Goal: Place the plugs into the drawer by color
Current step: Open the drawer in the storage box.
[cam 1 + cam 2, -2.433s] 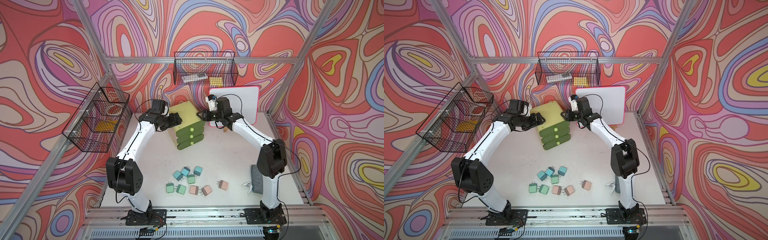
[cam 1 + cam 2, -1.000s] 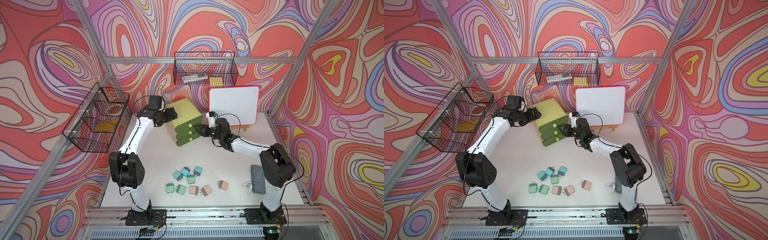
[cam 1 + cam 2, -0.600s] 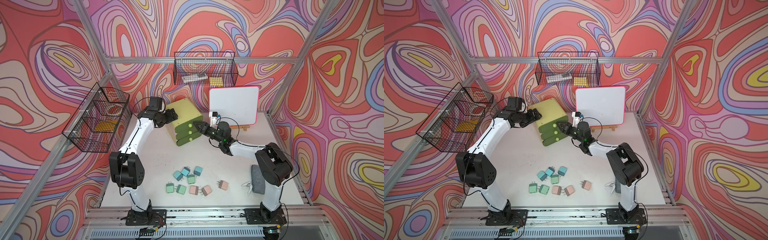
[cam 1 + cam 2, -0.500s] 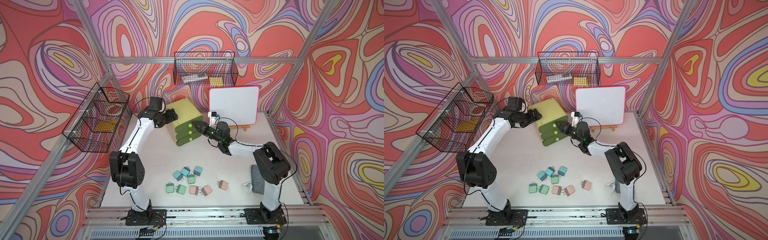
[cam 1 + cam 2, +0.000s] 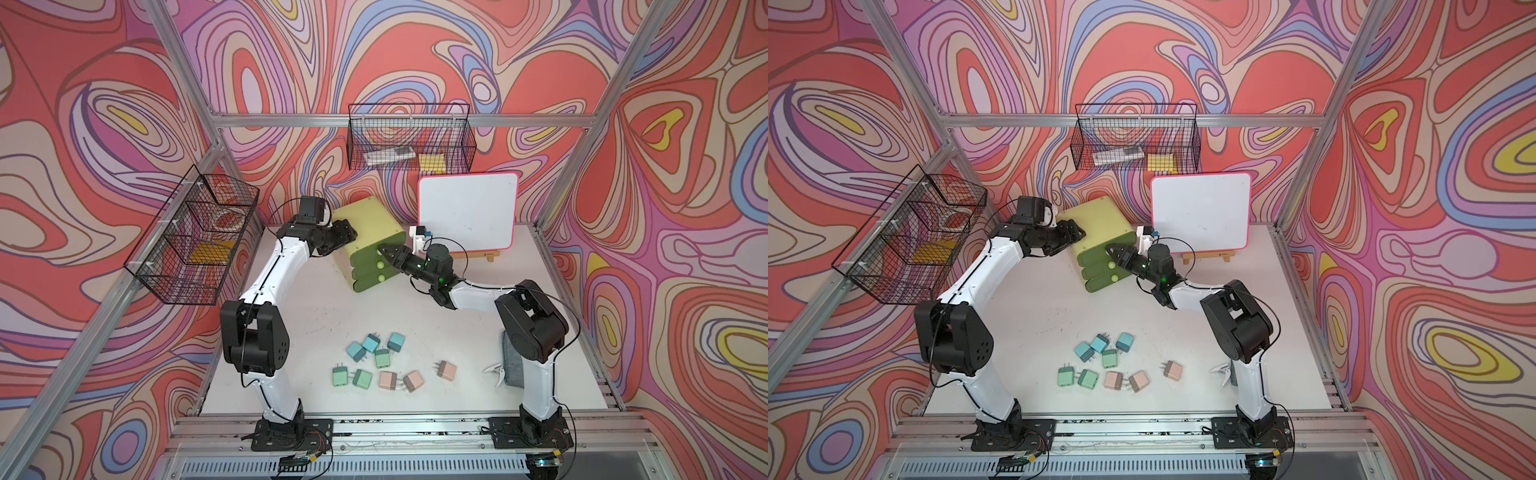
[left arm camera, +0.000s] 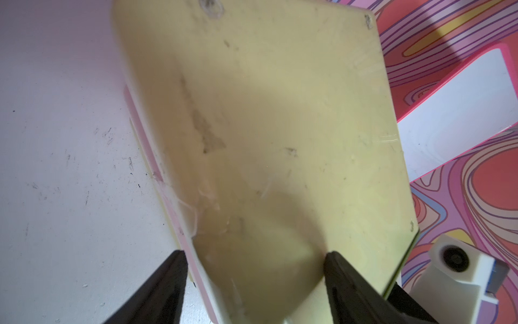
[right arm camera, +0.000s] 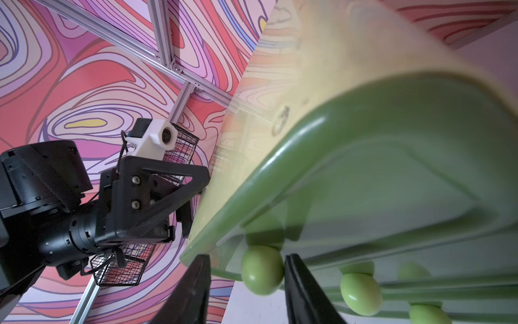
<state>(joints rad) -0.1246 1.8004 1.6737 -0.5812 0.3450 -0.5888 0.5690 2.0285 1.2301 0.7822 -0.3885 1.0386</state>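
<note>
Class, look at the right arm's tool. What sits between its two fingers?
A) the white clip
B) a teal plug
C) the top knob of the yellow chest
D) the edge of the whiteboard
C: in the right wrist view the top knob of the chest sits between the two fingers of the right tool.

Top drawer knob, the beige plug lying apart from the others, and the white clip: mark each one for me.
top drawer knob (image 7: 262,270): right wrist view, on its rounded front.
lone beige plug (image 5: 448,370): in a top view, on its body.
white clip (image 5: 494,370): in a top view, on its middle.
</note>
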